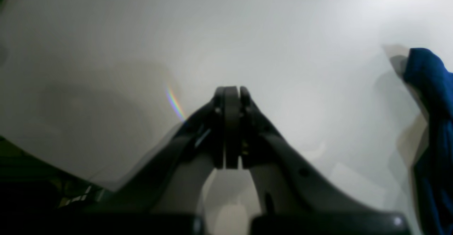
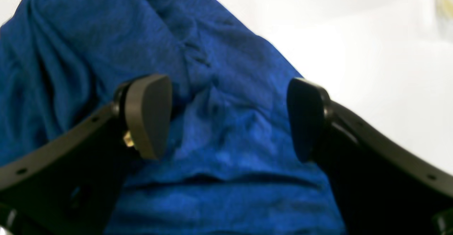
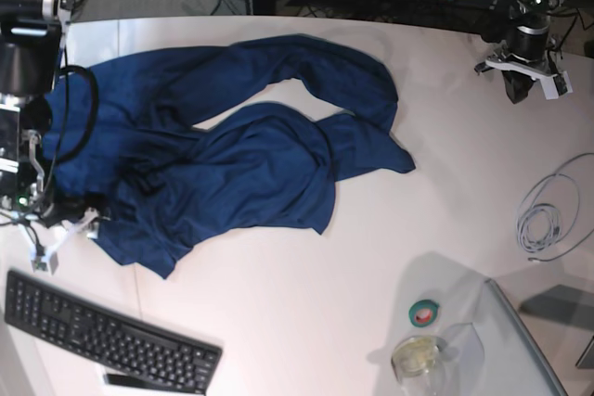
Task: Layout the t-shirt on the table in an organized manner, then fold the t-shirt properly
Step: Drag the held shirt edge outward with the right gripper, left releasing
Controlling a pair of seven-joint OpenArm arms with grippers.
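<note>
Right pincer (image 2: 230, 118) spread wide over rumpled t-shirt (image 2: 219, 150), left pincer (image 1: 231, 97) clenched empty above table (image 1: 106, 51)

Left gripper (image 1: 231, 93) sits centre-frame, jaws pressed together w/ nothing between, hovering over bare white table (image 1: 247, 33). Blue t-shirt (image 1: 433, 129) shows only at the right edge, a bunched fold running top to bottom. Table's curved edge cuts across lower left corner, dark beyond it. View is blurry, faint rainbow glare just left of gripper
</note>
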